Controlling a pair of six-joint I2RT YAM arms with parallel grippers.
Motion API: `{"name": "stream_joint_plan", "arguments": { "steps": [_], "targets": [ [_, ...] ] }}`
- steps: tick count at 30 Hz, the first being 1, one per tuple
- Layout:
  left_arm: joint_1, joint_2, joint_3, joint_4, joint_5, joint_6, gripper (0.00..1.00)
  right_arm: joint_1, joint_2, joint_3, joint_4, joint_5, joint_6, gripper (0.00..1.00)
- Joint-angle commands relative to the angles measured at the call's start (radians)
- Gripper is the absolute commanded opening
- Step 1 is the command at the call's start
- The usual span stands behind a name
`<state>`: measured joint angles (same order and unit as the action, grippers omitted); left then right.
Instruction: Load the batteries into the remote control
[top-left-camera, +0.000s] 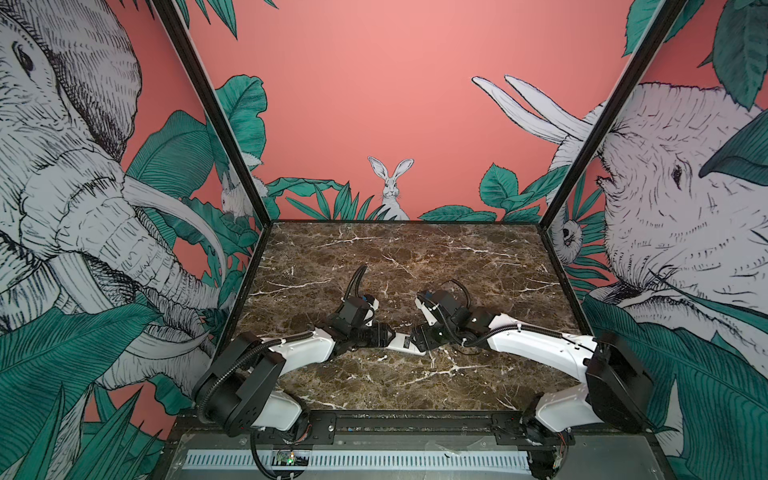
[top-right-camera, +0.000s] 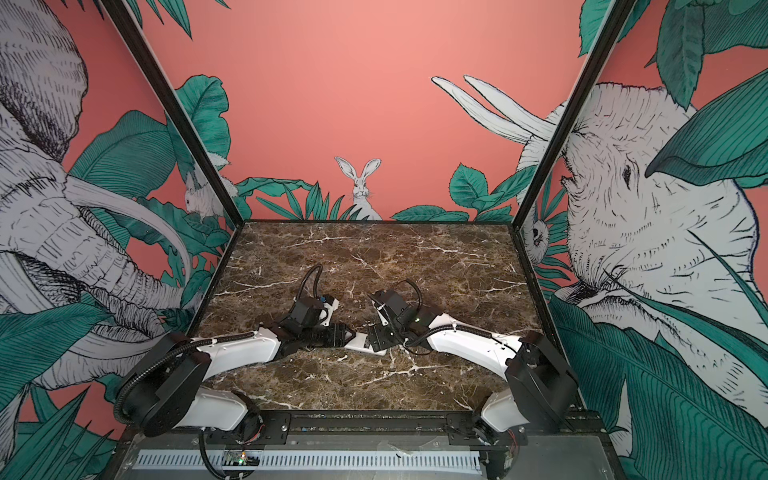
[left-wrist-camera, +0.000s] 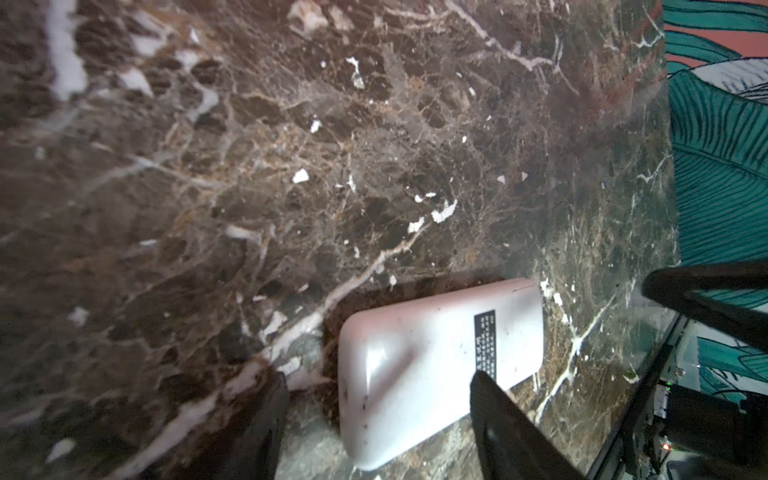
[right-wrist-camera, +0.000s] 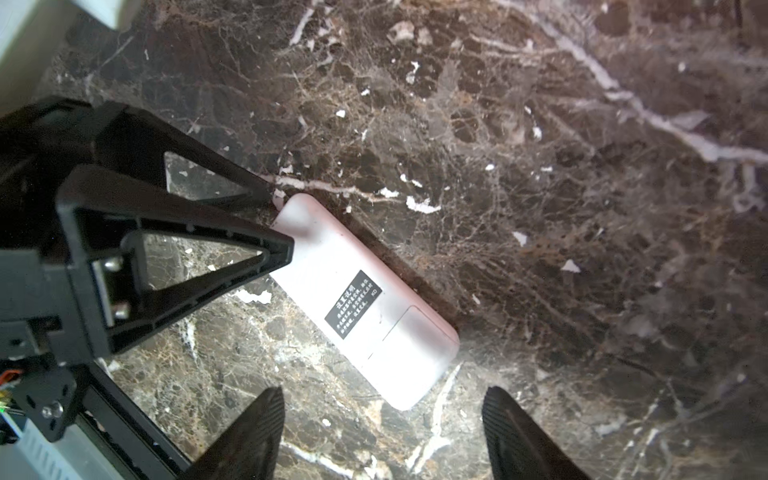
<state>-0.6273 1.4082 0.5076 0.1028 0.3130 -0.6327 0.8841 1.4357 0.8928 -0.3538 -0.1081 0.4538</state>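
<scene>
The remote control (right-wrist-camera: 324, 266) lies label-up between left claw (left-wrist-camera: 379, 376) and right claw (right-wrist-camera: 383, 390), both spread wide

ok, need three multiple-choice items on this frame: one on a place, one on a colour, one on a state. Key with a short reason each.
1. Where is the remote?
A. Up against the back wall
B. On the table, with the left gripper at one end and the right gripper at the other
C. Lifted into the air

2. What colour is the label on the remote?
A. Red
B. Green
C. Black with white print

3. How does the remote lie?
A. Flat, back up
B. Flat, buttons up
C. Standing on end

Key:
1 B: both top views show it flat on the marble between the two gripper tips.
2 C: the right wrist view shows a black patch with white print.
3 A: both wrist views show the plain white back with the label, no buttons.
</scene>
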Motion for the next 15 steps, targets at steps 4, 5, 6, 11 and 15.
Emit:
{"name": "stream_joint_plan", "arguments": {
  "steps": [4, 5, 6, 11, 15],
  "targets": [
    [0.086, -0.041, -0.069, -0.1, 0.025, -0.017, 0.74, 0.004, -0.109, -0.084, 0.176, 0.003, -0.334, 0.81],
    [0.095, -0.058, -0.067, -0.126, 0.023, -0.004, 0.74, 0.003, -0.111, -0.083, 0.187, -0.012, -0.374, 0.82],
    [0.1, -0.078, -0.06, -0.153, 0.015, 0.008, 0.75, 0.002, -0.103, -0.072, 0.182, -0.032, -0.414, 0.82],
    [0.114, -0.177, -0.059, -0.217, -0.015, 0.04, 0.8, 0.003, -0.024, 0.002, 0.132, -0.091, -0.552, 0.83],
    [0.12, -0.213, -0.072, -0.214, -0.014, 0.037, 0.9, 0.003, 0.03, 0.024, 0.116, -0.099, -0.632, 0.83]
  ]
}}
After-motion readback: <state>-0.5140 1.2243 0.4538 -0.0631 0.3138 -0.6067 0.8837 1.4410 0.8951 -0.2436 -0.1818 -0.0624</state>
